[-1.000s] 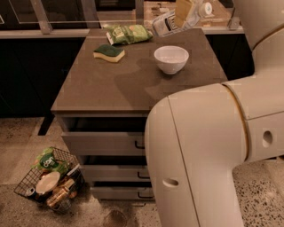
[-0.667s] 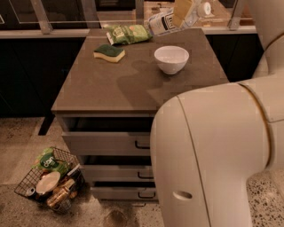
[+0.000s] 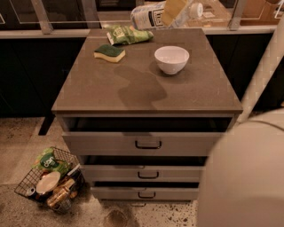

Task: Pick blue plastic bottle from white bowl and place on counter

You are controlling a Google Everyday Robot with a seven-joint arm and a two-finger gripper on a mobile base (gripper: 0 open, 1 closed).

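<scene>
The blue plastic bottle [image 3: 148,17], clear with a white cap and a dark-printed label, hangs on its side in the air above the counter's far edge. My gripper [image 3: 174,12] is shut on it near the cap end, with a tan finger across the bottle. The white bowl [image 3: 171,59] stands empty on the counter [image 3: 146,88], right of centre and in front of the bottle. The bottle's shadow falls on the counter's middle.
A green snack bag [image 3: 128,34] and a green-yellow sponge [image 3: 109,52] lie at the counter's far left. My arm's white body [image 3: 248,177] fills the lower right. A wire basket [image 3: 49,179] with a plate and clutter sits on the floor at the left.
The bottle has shifted left in the view, still held in the gripper. My arm's white body has swung away to the right, uncovering the cabinet's drawers.
</scene>
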